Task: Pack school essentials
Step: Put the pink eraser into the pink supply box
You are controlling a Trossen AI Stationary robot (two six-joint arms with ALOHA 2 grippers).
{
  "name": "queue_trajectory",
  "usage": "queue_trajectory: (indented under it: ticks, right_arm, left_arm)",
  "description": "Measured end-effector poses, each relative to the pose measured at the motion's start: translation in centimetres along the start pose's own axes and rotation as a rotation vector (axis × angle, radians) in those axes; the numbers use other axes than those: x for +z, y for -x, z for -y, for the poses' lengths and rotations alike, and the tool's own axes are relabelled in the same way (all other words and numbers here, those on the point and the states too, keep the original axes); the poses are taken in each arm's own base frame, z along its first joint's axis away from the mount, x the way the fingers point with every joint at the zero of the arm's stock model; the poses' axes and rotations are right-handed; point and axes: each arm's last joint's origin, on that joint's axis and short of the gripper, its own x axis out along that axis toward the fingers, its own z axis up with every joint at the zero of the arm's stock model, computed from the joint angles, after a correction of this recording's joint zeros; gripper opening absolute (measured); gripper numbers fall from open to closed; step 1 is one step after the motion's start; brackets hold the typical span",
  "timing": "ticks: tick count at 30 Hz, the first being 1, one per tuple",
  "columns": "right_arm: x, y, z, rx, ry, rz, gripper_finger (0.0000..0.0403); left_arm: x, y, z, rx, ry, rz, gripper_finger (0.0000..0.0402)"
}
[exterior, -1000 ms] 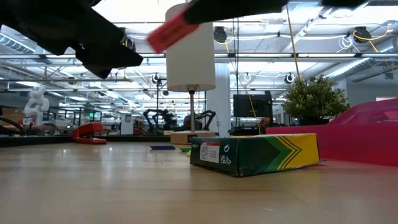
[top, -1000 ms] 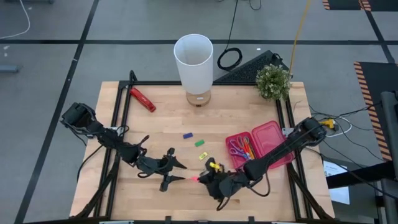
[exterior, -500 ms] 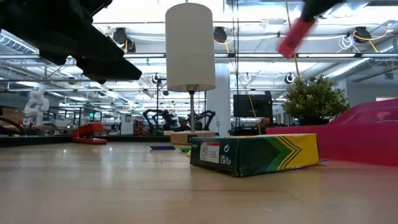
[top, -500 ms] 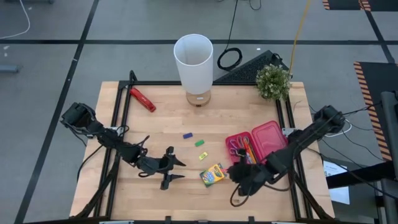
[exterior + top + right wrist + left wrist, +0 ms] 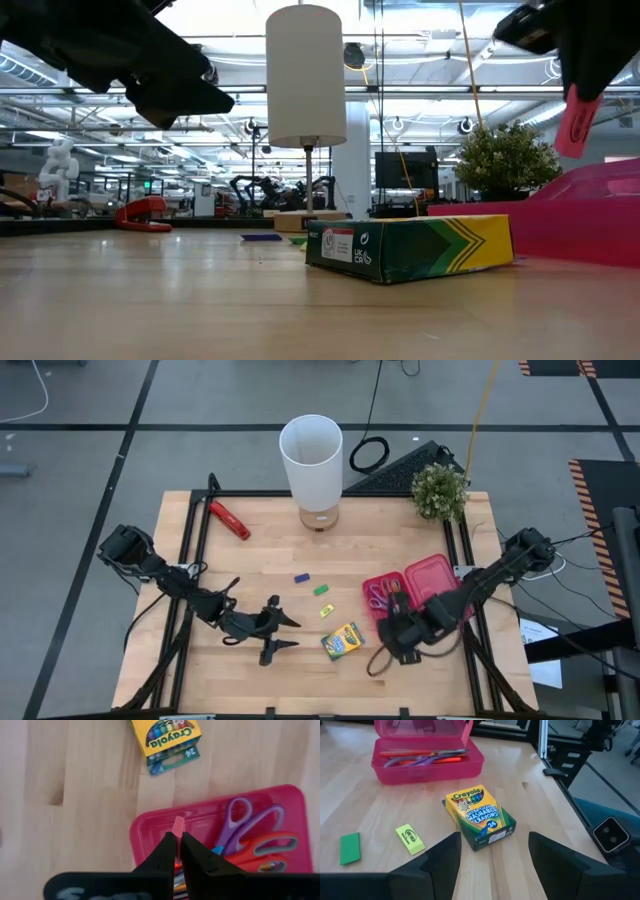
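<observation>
My right gripper [image 5: 390, 624] is shut on a small pink eraser [image 5: 178, 825] and hangs over the near left corner of the open pink case [image 5: 428, 586]. Purple-handled scissors [image 5: 240, 822], red-handled scissors and pens lie in the case's tray. The yellow-green crayon box [image 5: 342, 641] lies flat on the table left of the case. Blue [image 5: 301, 577], green [image 5: 322, 590] and yellow [image 5: 327, 610] erasers lie farther back. My left gripper [image 5: 288, 633] hovers open left of the crayon box, its fingers pointing toward it. My right gripper pinches the pink eraser by one end [image 5: 177, 833] between its two fingertips. The fingers point down from above. The eraser's free end [image 5: 577, 125] sticks out below the fingertips, slightly tilted, clear of the case and the table.
A red-and-black hand tool [image 5: 229, 519] lies at the far left. A white lamp [image 5: 312, 460] and a small plant [image 5: 439, 490] stand along the far edge. Bare wood lies between the erasers and the lamp.
My right gripper has carried the pink eraser from the left of the crayon box toward the table's right edge, and it now hangs over the pink case. It has tipped, so the eraser now points down. The crayon box, erasers and left arm have stayed put.
</observation>
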Motion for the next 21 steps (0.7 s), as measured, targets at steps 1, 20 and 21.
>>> queue_trajectory:
  ticks: [1,20,21]
  right_arm:
    - [0.2,-0.1,0.5,0.023,-0.001,-0.014,0.0008]
    - [-0.6,-5.0,6.9,0.447,-0.058,-0.177,0.0034]
    - [-0.8,-5.4,6.9,0.455,-0.058,-0.174,0.0038]
  left_arm:
    - [0.0,0.0,0.0,-0.001,0.001,0.003,0.0234]
    - [-0.2,0.2,0.6,-0.03,-0.016,-0.002,0.0234]
    - [-0.2,0.2,0.6,-0.03,-0.02,-0.002,0.0234]
